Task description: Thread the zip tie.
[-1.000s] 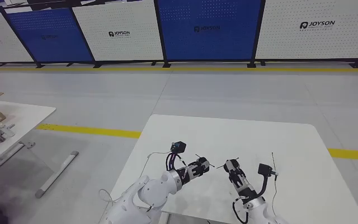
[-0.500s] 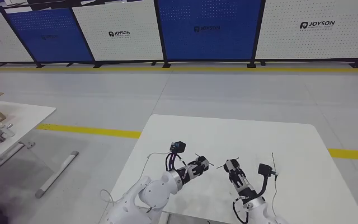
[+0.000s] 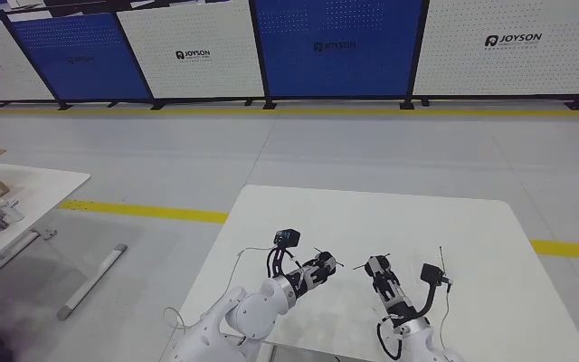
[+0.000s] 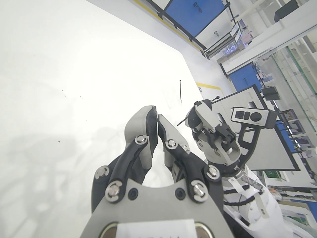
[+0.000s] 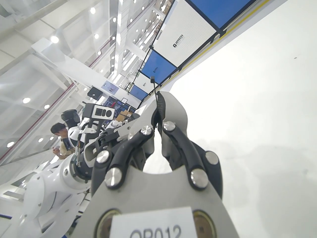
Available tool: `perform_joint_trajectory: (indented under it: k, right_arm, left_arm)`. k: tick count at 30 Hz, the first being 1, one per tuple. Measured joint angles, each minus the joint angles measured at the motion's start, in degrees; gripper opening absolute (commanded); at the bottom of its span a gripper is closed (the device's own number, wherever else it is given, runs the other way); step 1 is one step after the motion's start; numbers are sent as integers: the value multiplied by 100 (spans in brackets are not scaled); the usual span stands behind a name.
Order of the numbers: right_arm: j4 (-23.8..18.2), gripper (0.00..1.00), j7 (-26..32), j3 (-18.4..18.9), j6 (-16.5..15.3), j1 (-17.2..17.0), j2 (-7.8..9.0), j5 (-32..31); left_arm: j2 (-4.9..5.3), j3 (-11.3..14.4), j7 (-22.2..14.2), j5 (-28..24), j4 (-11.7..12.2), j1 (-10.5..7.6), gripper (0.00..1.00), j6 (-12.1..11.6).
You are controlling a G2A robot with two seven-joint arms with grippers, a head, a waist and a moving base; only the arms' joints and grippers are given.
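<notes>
A: What do we see at the left gripper [image 4: 157,115]?

B: We see its two grey fingers [image 4: 138,125] pressed together, pad against pad. From above, a thin dark stroke [image 3: 317,252] sticks out on each side of its tip. We cannot tell whether that is something it grips.

A: And the right gripper [image 5: 158,97]?

B: We find it closed as well, pinching a thin black plastic zip tie [image 5: 154,84]. In its own wrist view the tie rises out past the fingertips, with the small square head at the free end. In the left wrist view we see the same tie cross the fingertips at a slant, with an end sticking out on either side.

A: How do we place the two grippers?

B: We see them side by side above the near part of the white counter [image 4: 74,50]. Their tips are apart.

A: What else do we see on the counter?

B: We make out a second black zip tie [image 4: 180,91], lying straight and flat on the counter. It is to the right of the right gripper and apart from both grippers.
</notes>
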Motion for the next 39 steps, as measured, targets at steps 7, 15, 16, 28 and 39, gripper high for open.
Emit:
perform_joint_trajectory:
  k: [7,15,16,28,39]
  right_arm:
    - [62,0,65,-113,190,84,-43,-96]
    - [61,0,64,-112,188,83,-43,-96]
    - [61,0,64,-112,188,83,-43,-96]
    - [61,0,64,-113,188,83,-43,-96]
    - [61,0,64,-113,188,83,-43,-96]
  left_arm:
    - [0,0,0,0,0,0,0,0]
    - [-4,4,16,-31,16,3,0,14]
    - [-10,7,39,-74,35,0,0,54]
    - [-55,97,114,-250,76,-77,0,518]
    - [-80,80,197,-627,49,-43,0,403]
